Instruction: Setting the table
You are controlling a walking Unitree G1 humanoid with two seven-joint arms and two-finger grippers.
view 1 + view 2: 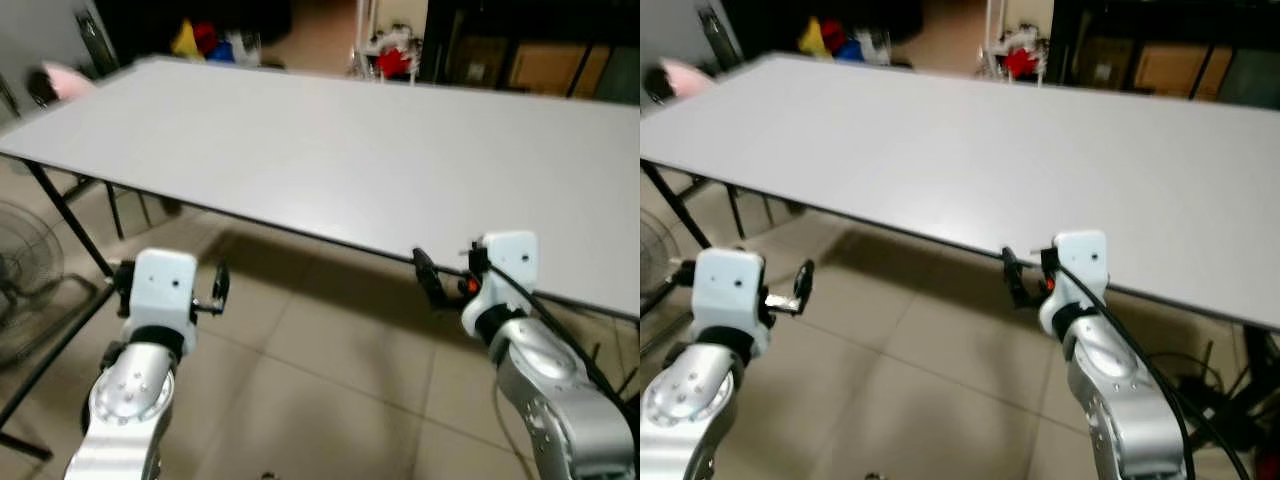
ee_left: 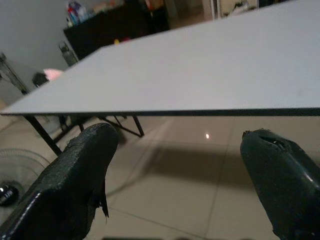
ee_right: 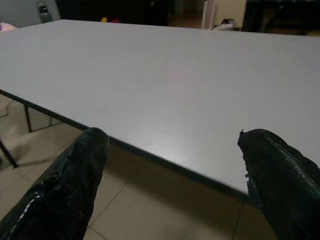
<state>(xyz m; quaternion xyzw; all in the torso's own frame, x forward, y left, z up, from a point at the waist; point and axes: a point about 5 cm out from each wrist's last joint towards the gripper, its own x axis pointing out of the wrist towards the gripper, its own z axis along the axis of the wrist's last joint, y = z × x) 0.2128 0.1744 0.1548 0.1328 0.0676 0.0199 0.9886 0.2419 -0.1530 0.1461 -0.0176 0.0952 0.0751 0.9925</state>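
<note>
A long, bare, light grey table (image 1: 330,150) stretches across the scene in front of me, with nothing on its top. My left gripper (image 1: 217,287) is held higher than the tabletop, just short of the table's near edge, open and holding nothing. My right gripper (image 1: 445,270) is at the near edge further right, well above the tabletop's height, also open and holding nothing. In the wrist views the black fingers (image 2: 75,180) (image 3: 65,185) stand wide apart with the table edge between them.
A pink object (image 1: 65,80) lies by the table's far left corner. A floor fan (image 1: 25,290) and black table legs (image 1: 70,215) stand at the left. Coloured clutter (image 1: 200,40), a red item (image 1: 395,62) and dark furniture line the back. Cables (image 1: 1210,380) lie on the floor at the right.
</note>
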